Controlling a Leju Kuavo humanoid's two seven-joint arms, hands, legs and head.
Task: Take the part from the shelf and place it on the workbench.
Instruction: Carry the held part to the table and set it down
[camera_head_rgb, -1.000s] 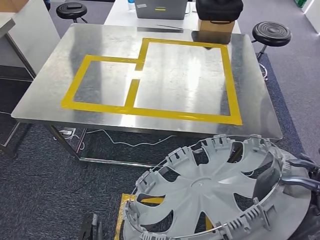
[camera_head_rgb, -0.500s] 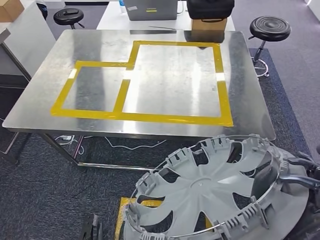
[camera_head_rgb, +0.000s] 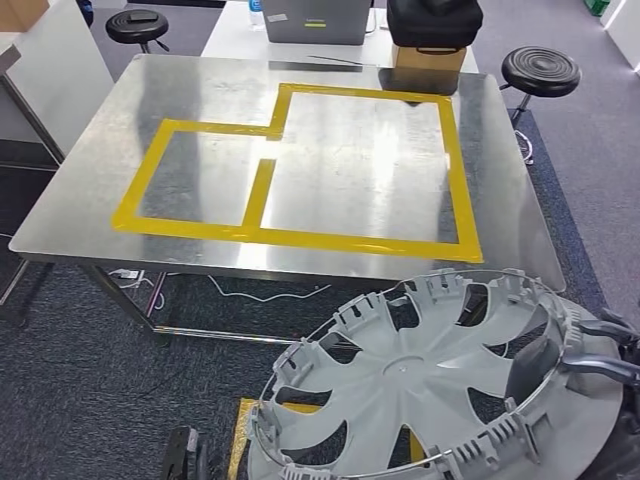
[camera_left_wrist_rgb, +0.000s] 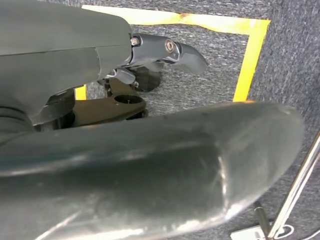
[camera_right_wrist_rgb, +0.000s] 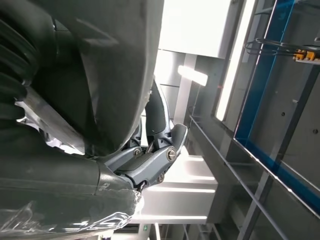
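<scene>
The part is a large grey wheel cover (camera_head_rgb: 423, 385), carried tilted low in front of me, short of the workbench. The fingers of my right hand (camera_head_rgb: 607, 350) hook over its right rim. In the right wrist view the large dark shape is that hand's thumb. My left hand (camera_head_rgb: 181, 458) hangs beside the cover's left edge. In the left wrist view this hand (camera_left_wrist_rgb: 113, 150) holds nothing, its fingers (camera_left_wrist_rgb: 166, 50) apart from the thumb. The steel workbench (camera_head_rgb: 204, 110) ahead carries a yellow tape outline (camera_head_rgb: 302, 238).
Black stools stand at the far right (camera_head_rgb: 540, 68) and far left (camera_head_rgb: 136, 23). Behind the bench are a grey laptop (camera_head_rgb: 317, 20) and a black bag on a cardboard box (camera_head_rgb: 434, 22). Cables (camera_head_rgb: 256, 292) lie under the bench, and a yellow tape square (camera_head_rgb: 245, 430) marks the carpet.
The whole picture has shifted sideways and back, so the camera has moved. The wheel cover and my right hand keep the same place in view.
</scene>
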